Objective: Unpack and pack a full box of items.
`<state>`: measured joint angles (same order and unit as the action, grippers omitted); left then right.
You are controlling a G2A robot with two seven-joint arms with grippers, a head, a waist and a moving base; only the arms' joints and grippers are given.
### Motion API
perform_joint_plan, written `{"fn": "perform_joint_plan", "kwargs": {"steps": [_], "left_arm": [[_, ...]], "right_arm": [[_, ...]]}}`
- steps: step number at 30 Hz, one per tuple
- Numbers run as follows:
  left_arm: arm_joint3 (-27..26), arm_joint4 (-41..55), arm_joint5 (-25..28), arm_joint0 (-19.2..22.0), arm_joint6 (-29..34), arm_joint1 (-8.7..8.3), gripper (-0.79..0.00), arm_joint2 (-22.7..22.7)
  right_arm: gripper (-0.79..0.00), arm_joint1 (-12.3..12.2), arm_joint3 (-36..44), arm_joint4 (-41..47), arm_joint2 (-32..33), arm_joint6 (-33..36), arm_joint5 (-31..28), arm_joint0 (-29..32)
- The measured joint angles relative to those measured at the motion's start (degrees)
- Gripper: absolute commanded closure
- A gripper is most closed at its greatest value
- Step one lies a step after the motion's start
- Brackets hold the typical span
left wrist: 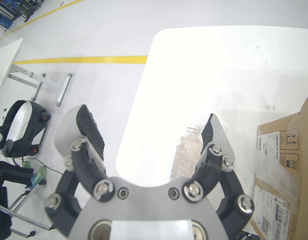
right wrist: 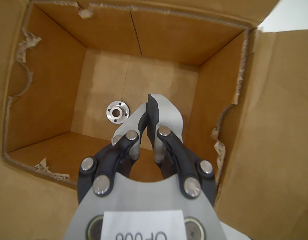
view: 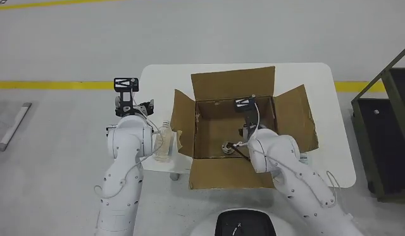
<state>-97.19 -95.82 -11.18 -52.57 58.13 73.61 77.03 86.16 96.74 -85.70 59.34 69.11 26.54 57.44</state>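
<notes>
An open cardboard box (view: 234,84) stands on the white table, its flaps spread out. On the box floor (right wrist: 169,38) lies a small round metal flange (right wrist: 117,112), also seen from above as the flange (view: 226,150). My right gripper (right wrist: 148,101) hangs inside the box just beside the flange, shut with nothing held; from above the right gripper (view: 239,146) is near the box's middle. A clear plastic bottle (left wrist: 185,151) lies on the table left of the box (left wrist: 281,151), neck pointing away. My left gripper (left wrist: 146,113) hovers open to the left of and beyond the bottle (view: 164,141), by the table's left edge.
The white table (view: 316,78) has bare surface behind and right of the box. A dark rack (view: 380,141) stands off its right end. On the floor to the left are a black-and-white device (left wrist: 24,126) and another white table (left wrist: 6,61).
</notes>
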Motion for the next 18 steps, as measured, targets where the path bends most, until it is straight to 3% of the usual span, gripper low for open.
{"fn": "perform_joint_plan", "kwargs": {"steps": [3,13,18], "left_arm": [[0.00,0.00,0.00,0.00,0.00,0.00,-0.785,0.00],[0.00,0.00,0.00,0.00,0.00,0.00,-0.785,0.00],[0.00,0.00,0.00,0.00,0.00,0.00,-0.785,0.00]], "right_arm": [[0.000,0.56,-4.82,1.13,-0.94,-0.88,0.68,-1.83],[0.000,0.55,-4.91,1.07,-1.04,-1.12,0.49,-1.73],[0.000,1.15,-6.64,2.30,-2.55,-1.27,-2.35,-2.72]]}}
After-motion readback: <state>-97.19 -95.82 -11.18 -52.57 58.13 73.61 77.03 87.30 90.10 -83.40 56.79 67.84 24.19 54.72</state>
